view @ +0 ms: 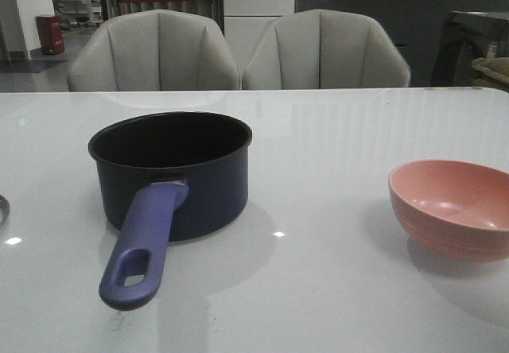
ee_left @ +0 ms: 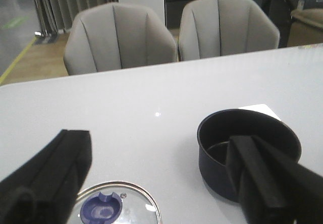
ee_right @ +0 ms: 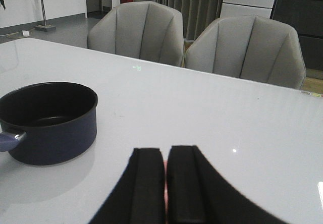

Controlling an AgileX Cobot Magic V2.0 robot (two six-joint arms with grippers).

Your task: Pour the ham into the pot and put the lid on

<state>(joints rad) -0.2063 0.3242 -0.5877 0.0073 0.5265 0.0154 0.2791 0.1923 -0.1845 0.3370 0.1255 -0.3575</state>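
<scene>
The dark navy pot (view: 208,188) stands left of centre on the white table, its purple-blue handle (view: 143,246) pointing toward the front edge; its black inside looks bare. The glass lid (ee_left: 132,208) with its purple-blue knob (ee_left: 102,210) lies flat on the table, left of the pot. My left gripper (ee_left: 159,141) hangs open above the lid, one finger in front of the pot (ee_left: 212,163). My right gripper (ee_right: 165,151) is shut, with the pot (ee_right: 50,133) off to its left and a thin pink sliver showing in the slit between its fingers. No ham shows in any view.
A pink round bowl (view: 453,202) sits at the right of the table, cut by the frame edge. Two grey chairs (view: 155,51) stand behind the far table edge. A sliver of the lid's rim (view: 2,210) shows at the left border of the front view.
</scene>
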